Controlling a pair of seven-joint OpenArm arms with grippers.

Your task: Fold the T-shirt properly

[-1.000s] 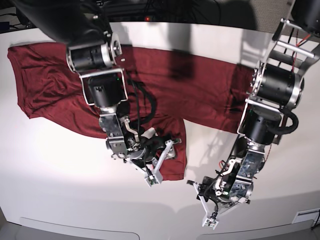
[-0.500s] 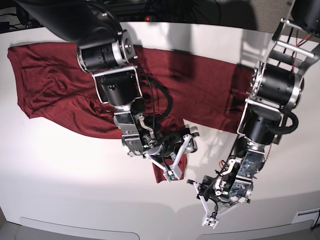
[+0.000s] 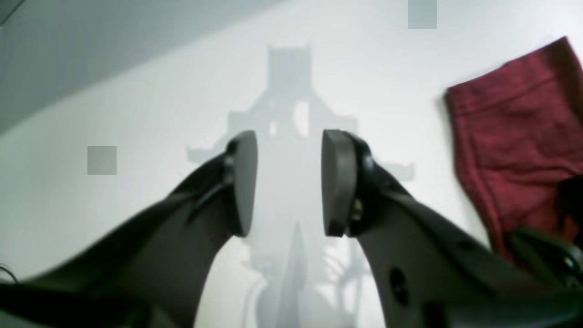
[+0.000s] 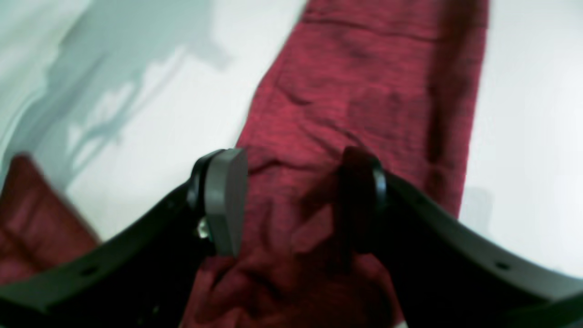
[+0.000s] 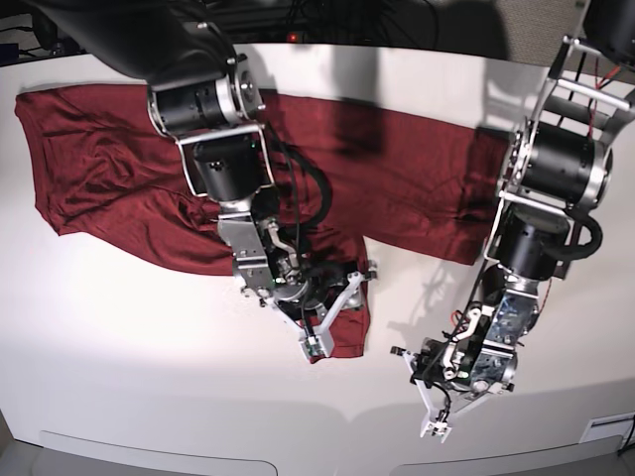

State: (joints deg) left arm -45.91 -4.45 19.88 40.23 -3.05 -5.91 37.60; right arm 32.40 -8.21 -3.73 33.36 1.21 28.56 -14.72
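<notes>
Our right end effector stands parted over the shirt, its pads straddling a bunched strip of fabric; whether they pinch it yet we cannot tell. That strip runs lengthwise away from the end effector, a sleeve or hem flap hanging off the shirt's near edge, while the shirt's body lies spread across the far side of the table, its long axis crosswise. Our left end effector hovers released and empty over bare table beside that flap, just apart from it. We judge the right arm better placed to take hold.
</notes>
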